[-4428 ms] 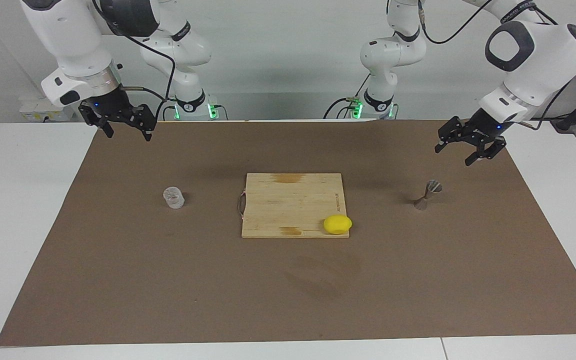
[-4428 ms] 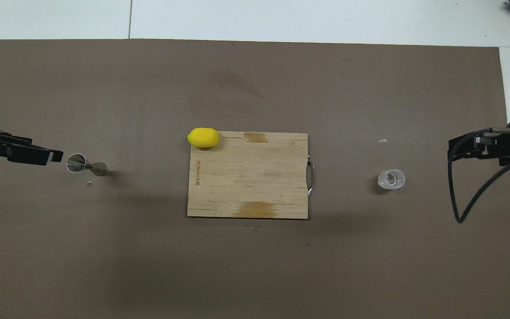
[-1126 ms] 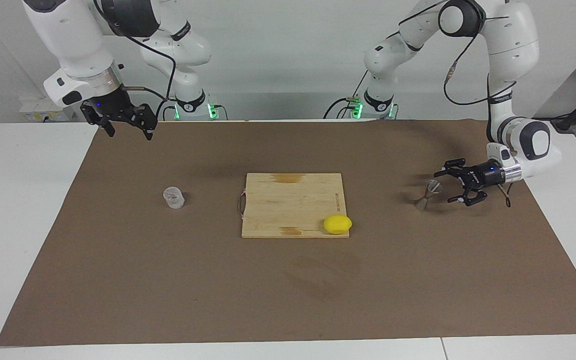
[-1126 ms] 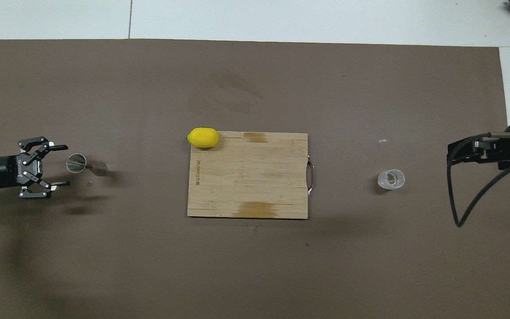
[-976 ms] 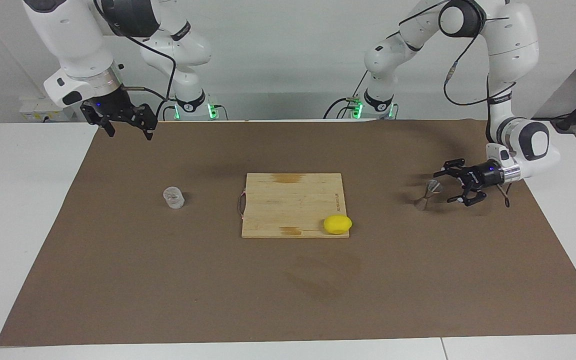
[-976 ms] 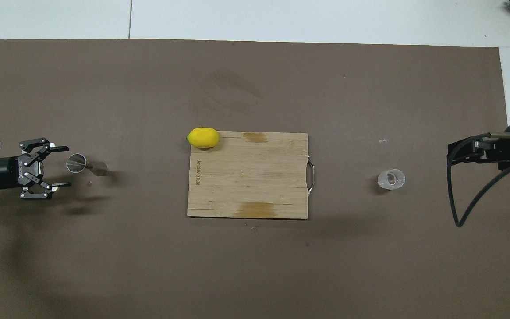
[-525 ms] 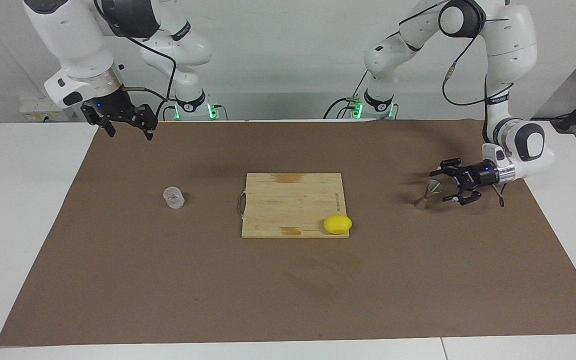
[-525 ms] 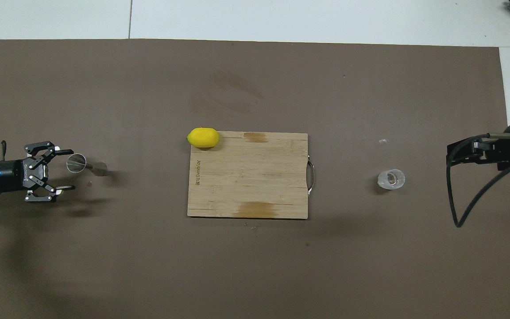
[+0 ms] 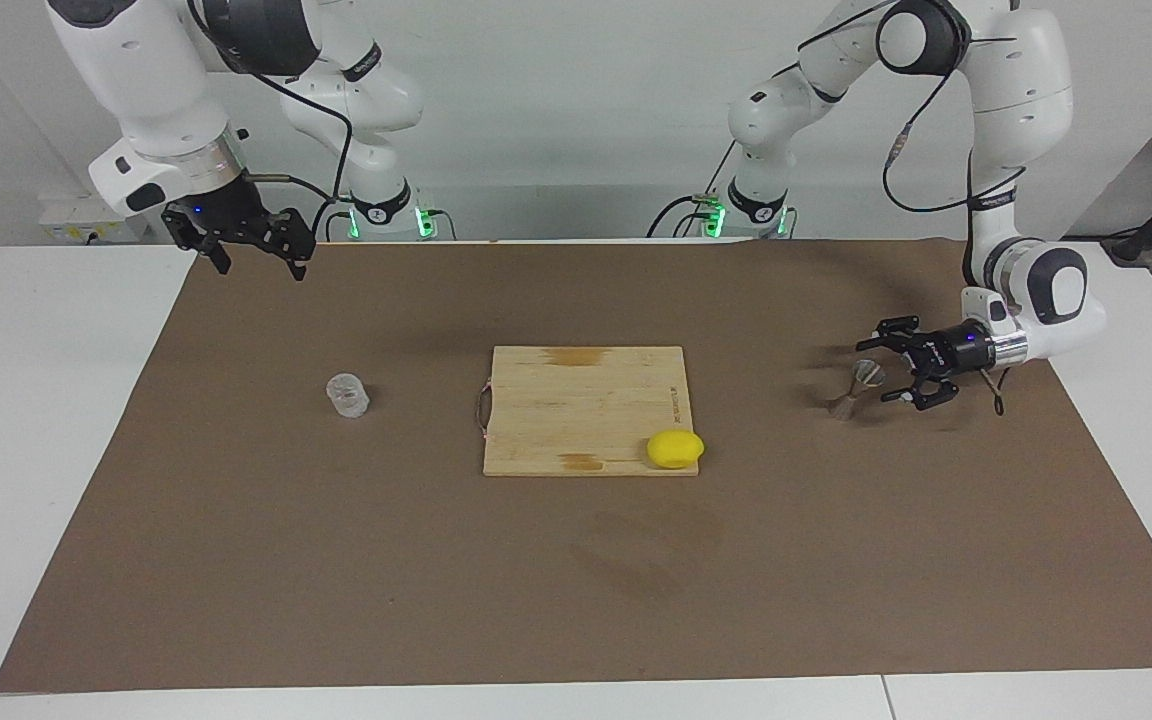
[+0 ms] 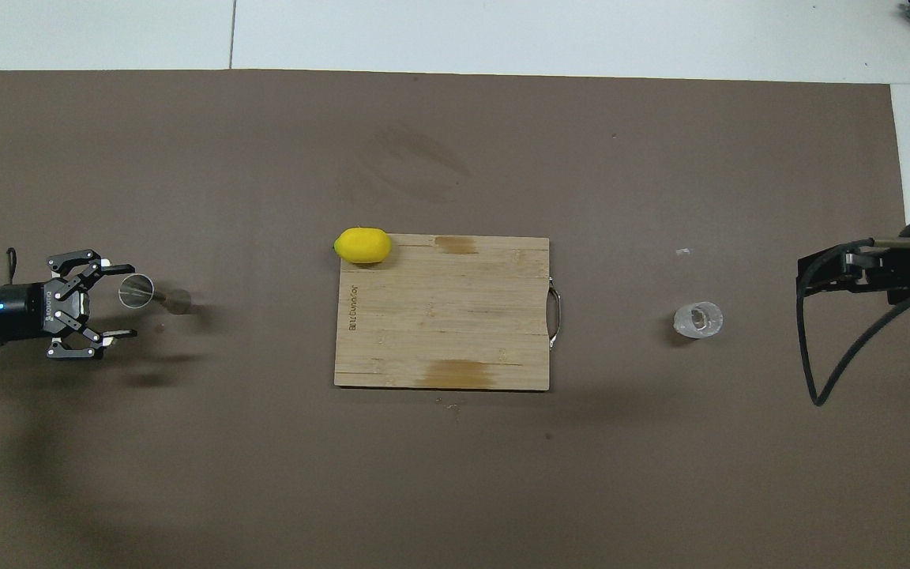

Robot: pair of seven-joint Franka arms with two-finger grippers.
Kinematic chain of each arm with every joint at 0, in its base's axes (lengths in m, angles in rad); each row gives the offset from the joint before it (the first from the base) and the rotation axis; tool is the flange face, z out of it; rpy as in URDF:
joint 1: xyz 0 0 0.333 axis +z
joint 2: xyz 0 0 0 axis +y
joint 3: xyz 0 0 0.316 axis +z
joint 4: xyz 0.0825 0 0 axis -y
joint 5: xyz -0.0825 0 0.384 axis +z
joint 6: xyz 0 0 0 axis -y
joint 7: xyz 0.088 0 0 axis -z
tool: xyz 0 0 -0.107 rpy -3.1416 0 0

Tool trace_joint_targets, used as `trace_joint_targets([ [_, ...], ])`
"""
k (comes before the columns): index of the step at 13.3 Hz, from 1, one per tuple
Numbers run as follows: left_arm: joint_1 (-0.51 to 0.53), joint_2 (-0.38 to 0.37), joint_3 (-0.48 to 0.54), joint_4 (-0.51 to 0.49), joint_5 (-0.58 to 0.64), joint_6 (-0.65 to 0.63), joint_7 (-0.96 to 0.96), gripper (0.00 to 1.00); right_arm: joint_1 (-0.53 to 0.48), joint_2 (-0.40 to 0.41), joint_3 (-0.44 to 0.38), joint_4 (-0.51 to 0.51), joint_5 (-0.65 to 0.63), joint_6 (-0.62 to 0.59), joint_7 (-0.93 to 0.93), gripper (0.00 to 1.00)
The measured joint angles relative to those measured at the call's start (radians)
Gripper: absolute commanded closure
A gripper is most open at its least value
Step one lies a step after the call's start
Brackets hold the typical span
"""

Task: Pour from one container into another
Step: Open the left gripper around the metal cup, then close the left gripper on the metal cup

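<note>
The clear glass cup [image 9: 347, 394] stands on the brown mat toward the right arm's end; it also shows in the overhead view [image 10: 697, 319]. The metal hourglass jigger [image 9: 848, 398] stands upright toward the left arm's end, also seen in the overhead view [image 10: 158, 296]. My left gripper [image 9: 877, 371] lies level, low over the mat, and is open. Its fingertips reach either side of the jigger's upper cone without touching it, as the overhead view [image 10: 133, 300] shows. My right gripper [image 9: 256, 262] is open and empty, waiting high over the mat's side near its base, well apart from the cup.
A wooden cutting board [image 9: 576, 395] with a metal handle lies in the middle of the mat, between cup and jigger. A yellow lemon [image 9: 675, 448] sits at the board's corner farther from the robots, toward the left arm's end.
My left gripper came down from above, turned level, and crept toward the jigger until its open fingers flank the upper cone. The right arm, cup and jigger have not moved.
</note>
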Motion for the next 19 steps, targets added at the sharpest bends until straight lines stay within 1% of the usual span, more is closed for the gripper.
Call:
trace_joint_targets([
  [6,-0.012,-0.001,-0.009,0.001,-0.039,-0.007,0.000,0.00,0.000,0.000,0.000,0.000,0.000,0.000,0.000,0.00],
  [8,-0.021,-0.001,-0.010,0.001,-0.043,-0.007,0.001,0.01,0.000,0.000,0.000,-0.001,0.000,0.000,0.000,0.00],
  [9,-0.026,-0.001,-0.010,0.001,-0.045,-0.007,0.001,0.04,0.000,0.000,0.000,-0.001,0.000,0.000,0.000,0.00],
  [12,-0.028,-0.001,-0.008,0.002,-0.047,-0.007,0.001,0.15,0.000,0.000,0.000,-0.001,0.000,0.000,0.000,0.00],
  [14,-0.028,-0.001,-0.007,0.002,-0.047,-0.007,0.001,0.31,0.000,-0.001,0.000,-0.002,0.000,0.000,0.000,0.00],
  [16,-0.027,-0.001,-0.005,0.002,-0.047,-0.007,0.001,0.42,0.000,-0.001,0.000,-0.002,0.000,0.000,0.000,0.00],
  [17,-0.027,-0.001,-0.003,0.002,-0.047,-0.007,0.001,0.54,0.000,-0.001,0.000,-0.002,0.000,0.000,0.000,0.00],
  [19,-0.027,0.000,-0.002,0.003,-0.047,-0.006,0.001,0.69,0.000,-0.002,0.000,-0.004,0.000,0.000,0.000,0.00],
])
